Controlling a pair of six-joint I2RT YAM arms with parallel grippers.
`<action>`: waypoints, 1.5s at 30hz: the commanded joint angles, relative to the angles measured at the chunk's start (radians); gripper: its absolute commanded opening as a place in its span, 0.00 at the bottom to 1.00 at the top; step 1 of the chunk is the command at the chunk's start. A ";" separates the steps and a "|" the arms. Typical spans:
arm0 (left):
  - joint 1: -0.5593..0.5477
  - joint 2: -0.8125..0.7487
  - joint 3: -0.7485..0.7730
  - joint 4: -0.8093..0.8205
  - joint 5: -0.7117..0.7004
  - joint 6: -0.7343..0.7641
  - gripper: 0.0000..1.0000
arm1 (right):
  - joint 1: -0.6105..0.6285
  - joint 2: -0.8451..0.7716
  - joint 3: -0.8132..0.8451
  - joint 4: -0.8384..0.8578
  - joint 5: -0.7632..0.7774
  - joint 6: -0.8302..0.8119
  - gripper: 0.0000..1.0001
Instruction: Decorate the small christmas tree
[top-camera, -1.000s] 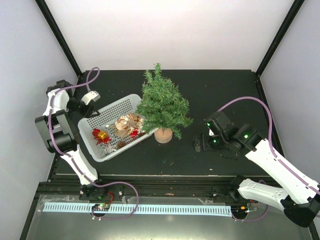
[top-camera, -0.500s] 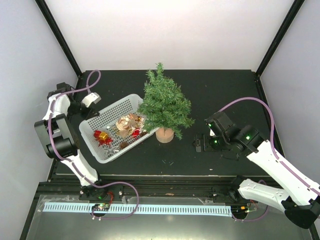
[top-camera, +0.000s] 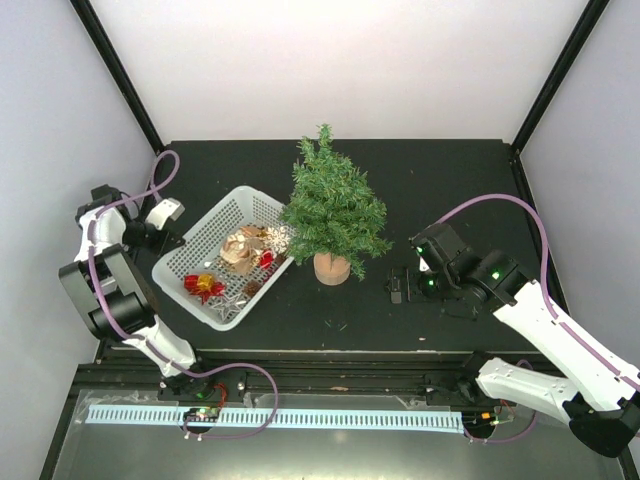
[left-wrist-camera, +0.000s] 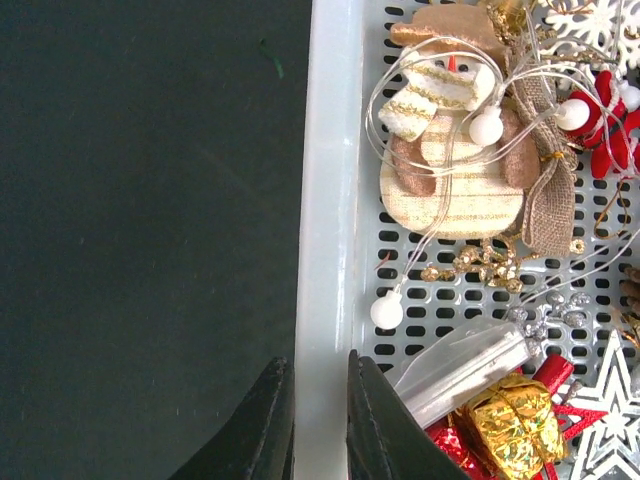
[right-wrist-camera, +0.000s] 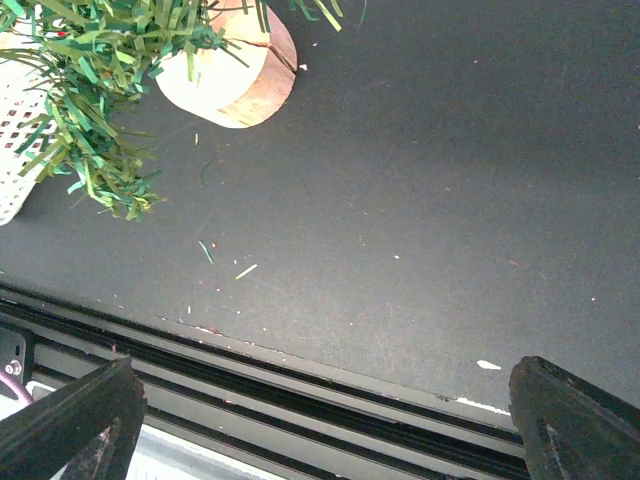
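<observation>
Small dark-green artificial christmas tree (top-camera: 333, 210) on a round tan wooden base is stood mid-way across the black tabletop (top-camera: 440, 180), just right of a white perforated plastic basket (top-camera: 197, 226), with its lower branches overlapping the basket's corner. The basket's rim is pinched between the fingers of the left gripper (left-wrist-camera: 317, 365). The jaws of the right gripper (top-camera: 396, 284) are spread wide, with nothing grasped.

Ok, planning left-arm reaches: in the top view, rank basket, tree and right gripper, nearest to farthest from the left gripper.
1. The basket: its left rim is pinched in the left gripper.
2. The small christmas tree: beside the basket's right end.
3. The right gripper: right of the tree, open.
</observation>
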 joint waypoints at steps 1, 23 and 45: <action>0.061 -0.056 -0.030 -0.013 -0.012 -0.005 0.06 | -0.004 -0.010 -0.002 0.018 -0.003 -0.020 1.00; 0.245 -0.183 -0.153 -0.035 0.080 0.029 0.22 | -0.003 -0.018 -0.016 0.029 -0.006 -0.021 1.00; 0.136 -0.174 0.186 -0.050 0.202 -0.126 0.91 | -0.007 -0.003 0.197 -0.169 0.185 -0.006 1.00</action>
